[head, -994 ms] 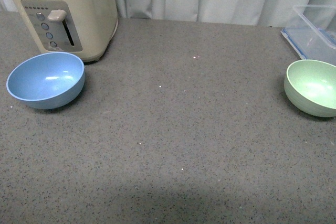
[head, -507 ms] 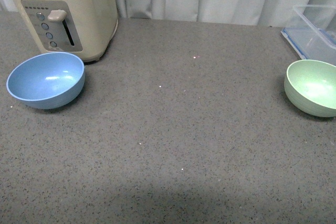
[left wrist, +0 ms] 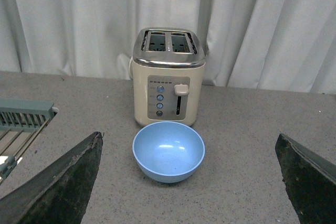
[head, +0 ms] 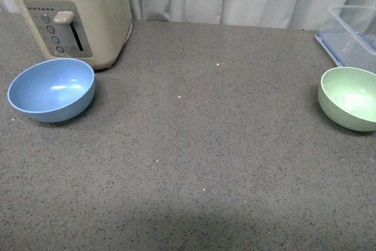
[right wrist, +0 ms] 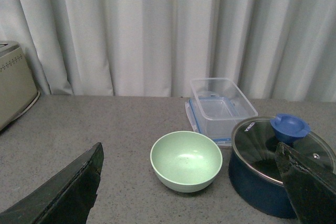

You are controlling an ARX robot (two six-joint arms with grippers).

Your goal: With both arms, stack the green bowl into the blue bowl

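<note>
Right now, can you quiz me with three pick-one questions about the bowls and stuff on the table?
1. What stands right behind the blue bowl?
A. toaster
B. kettle
C. cup

2. What colour is the knob on the glass lid?
A. red
B. blue
C. yellow

3. The green bowl is:
A. empty
B. full of soup
C. upside down

Answers:
1 A, the cream toaster sits just behind it.
2 B, the knob is plainly blue.
3 A, its bare inside shows.

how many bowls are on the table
2. The blue bowl sits left, in front of the toaster; the green bowl sits right, beside the clear container. None seems hidden.
</note>
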